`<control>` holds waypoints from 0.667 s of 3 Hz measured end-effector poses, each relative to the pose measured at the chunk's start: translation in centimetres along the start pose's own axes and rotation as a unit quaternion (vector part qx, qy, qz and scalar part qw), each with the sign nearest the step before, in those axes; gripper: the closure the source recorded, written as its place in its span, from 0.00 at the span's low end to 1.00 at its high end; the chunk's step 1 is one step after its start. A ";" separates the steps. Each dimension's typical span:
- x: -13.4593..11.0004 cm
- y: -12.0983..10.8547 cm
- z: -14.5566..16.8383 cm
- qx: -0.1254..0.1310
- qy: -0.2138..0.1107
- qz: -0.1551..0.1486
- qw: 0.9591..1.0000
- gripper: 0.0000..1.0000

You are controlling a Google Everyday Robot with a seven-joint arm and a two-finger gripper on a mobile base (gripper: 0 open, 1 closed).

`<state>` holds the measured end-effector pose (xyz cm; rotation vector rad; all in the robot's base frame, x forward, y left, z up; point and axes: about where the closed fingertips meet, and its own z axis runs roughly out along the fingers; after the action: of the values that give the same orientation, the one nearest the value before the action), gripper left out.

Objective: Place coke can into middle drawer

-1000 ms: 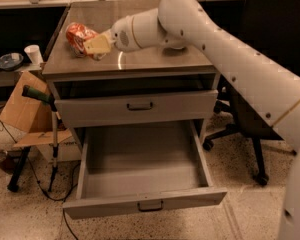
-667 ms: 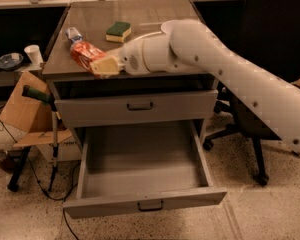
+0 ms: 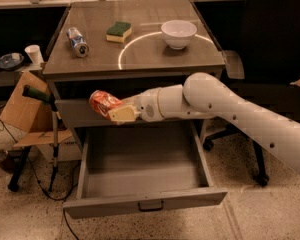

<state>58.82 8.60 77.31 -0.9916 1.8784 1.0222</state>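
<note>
My gripper [image 3: 115, 109] is shut on the red coke can [image 3: 103, 102], which lies tilted in its cream fingers. It hangs in front of the upper drawer front, off the cabinet top and above the back left of the open middle drawer [image 3: 145, 205]. That drawer is pulled far out, grey, with a small dark bar handle on its front, and its inside is bare. My white arm [image 3: 230, 109] reaches in from the right across the cabinet front.
On the cabinet top [image 3: 140, 54] lie a silver-and-blue can [image 3: 78, 42] on its side, a green-yellow sponge [image 3: 119, 31] and a white bowl [image 3: 178, 33]. A black office chair [image 3: 275, 59] stands at the right. A cardboard box [image 3: 25, 109] and a stick stand at the left.
My gripper has carried the coke can off the cabinet top, forward and down in front of the upper drawer, over the open drawer. The view now shows the top's objects.
</note>
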 end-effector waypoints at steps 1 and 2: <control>4.6 -1.0 2.7 -0.011 0.032 0.027 0.999 1.00; 8.8 -1.8 8.7 -0.033 0.076 0.051 0.995 1.00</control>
<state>59.00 13.34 65.73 -1.0459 2.0492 1.1001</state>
